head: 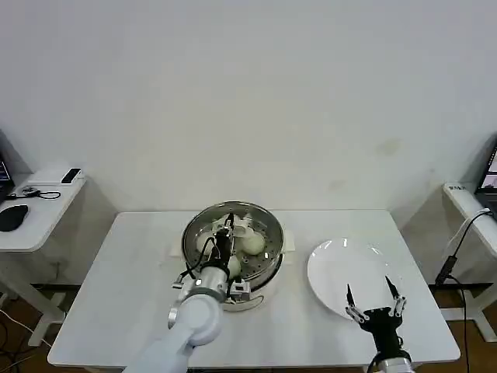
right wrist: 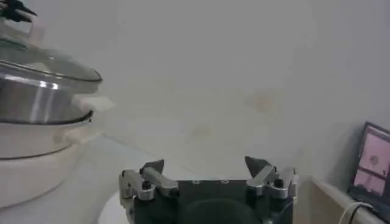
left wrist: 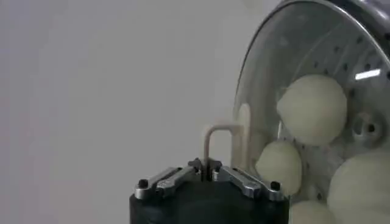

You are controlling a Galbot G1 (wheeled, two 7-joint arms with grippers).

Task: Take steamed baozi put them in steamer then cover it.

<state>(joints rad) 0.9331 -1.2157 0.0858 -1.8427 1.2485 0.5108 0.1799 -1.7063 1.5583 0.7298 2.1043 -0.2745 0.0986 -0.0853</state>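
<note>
Your left hand [left wrist: 207, 175] is closed on the cream bar handle of the cover [left wrist: 292, 73], holding the glass lid over the steamer [head: 233, 242] at the middle of the bench [head: 132, 295]. Through the glass you can see the steamed baozi [left wrist: 312, 108] resting on the perforated tray. In the right wrist view the cover [right wrist: 42, 61] seems seated on the steel rim, though not certainly all round.

Your right hand [head: 375, 301] waits with its fingers spread wide, above the near edge of the white plate [head: 342, 264].

Releasing before the lid sits flat could let it slide off the rim. Pulling away sideways might drag the handle. Straight up is open; the plate lies well apart.
</note>
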